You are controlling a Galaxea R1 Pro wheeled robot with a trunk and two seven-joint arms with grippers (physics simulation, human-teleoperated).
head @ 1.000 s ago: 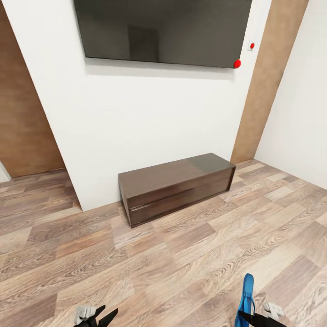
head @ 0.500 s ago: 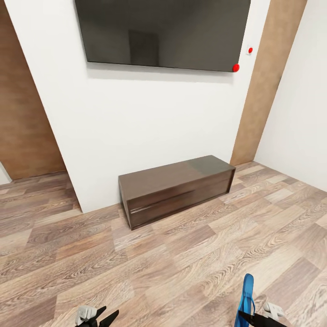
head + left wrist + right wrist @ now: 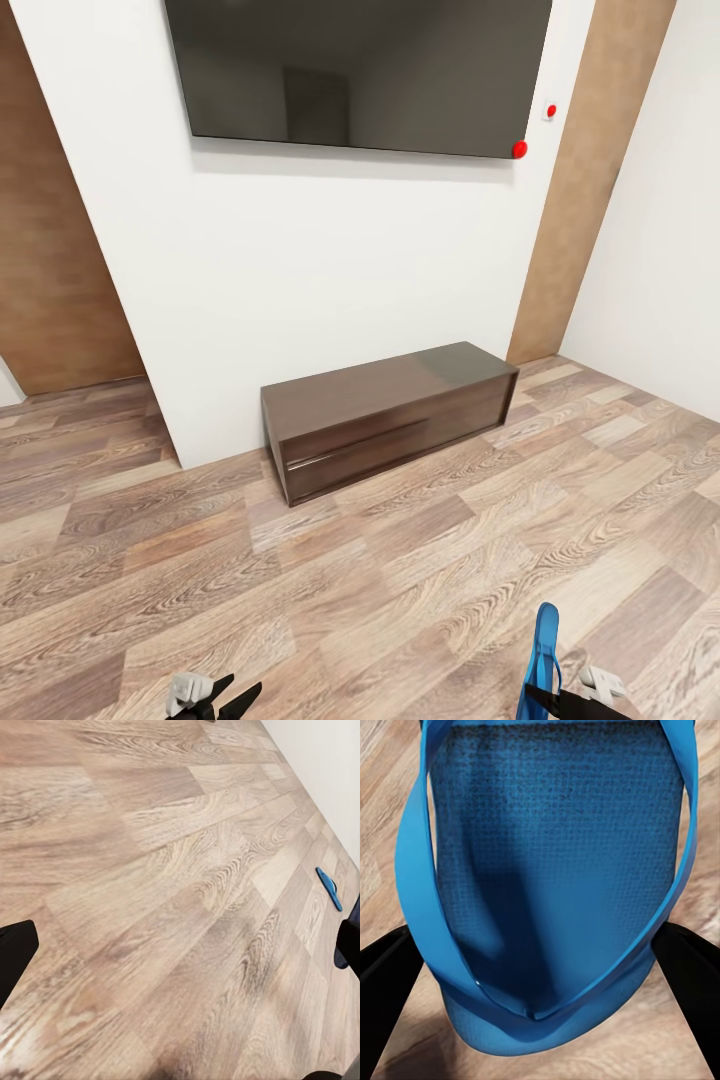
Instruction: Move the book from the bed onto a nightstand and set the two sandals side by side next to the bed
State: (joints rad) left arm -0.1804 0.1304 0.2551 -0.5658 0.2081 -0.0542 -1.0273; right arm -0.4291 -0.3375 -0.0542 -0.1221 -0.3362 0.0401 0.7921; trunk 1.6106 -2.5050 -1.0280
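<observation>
My right gripper at the bottom right of the head view is shut on a bright blue sandal, which stands on end above the wood floor. In the right wrist view the sandal's sole and strap sit close up between the two black fingers. My left gripper is at the bottom left, open and holding nothing. In the left wrist view a thin blue sandal shape shows far off; I cannot tell whether it is the held one. The book, the bed and the nightstand are out of view.
A long low dark bench stands against the white wall under a big black wall screen. Brown wood panels flank the wall. Wood-plank floor stretches between me and the bench.
The head view shifted slightly a second ago, so the bench and screen sit a little lower in the picture. Both grippers and the held sandal have stayed as they were.
</observation>
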